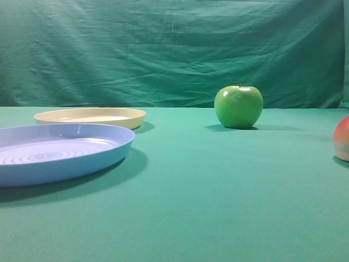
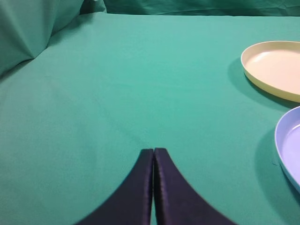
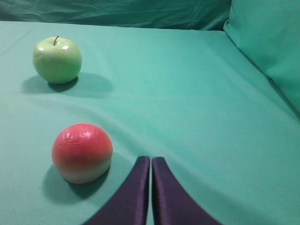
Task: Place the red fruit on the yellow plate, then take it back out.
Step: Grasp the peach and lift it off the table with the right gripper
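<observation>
The red fruit (image 3: 82,152) rests on the green cloth, red on top and pale below; its edge shows at the far right of the exterior high view (image 1: 342,138). My right gripper (image 3: 151,159) is shut and empty, just right of the fruit and apart from it. The yellow plate (image 1: 90,117) lies empty at the back left, also at the right edge of the left wrist view (image 2: 274,68). My left gripper (image 2: 153,150) is shut with nothing in it, over bare cloth left of the plates.
A green apple (image 1: 238,106) stands upright at the back, beyond the red fruit (image 3: 57,60). A larger light blue plate (image 1: 57,150) with ridges lies in front of the yellow one. Green cloth backdrop rises behind the table.
</observation>
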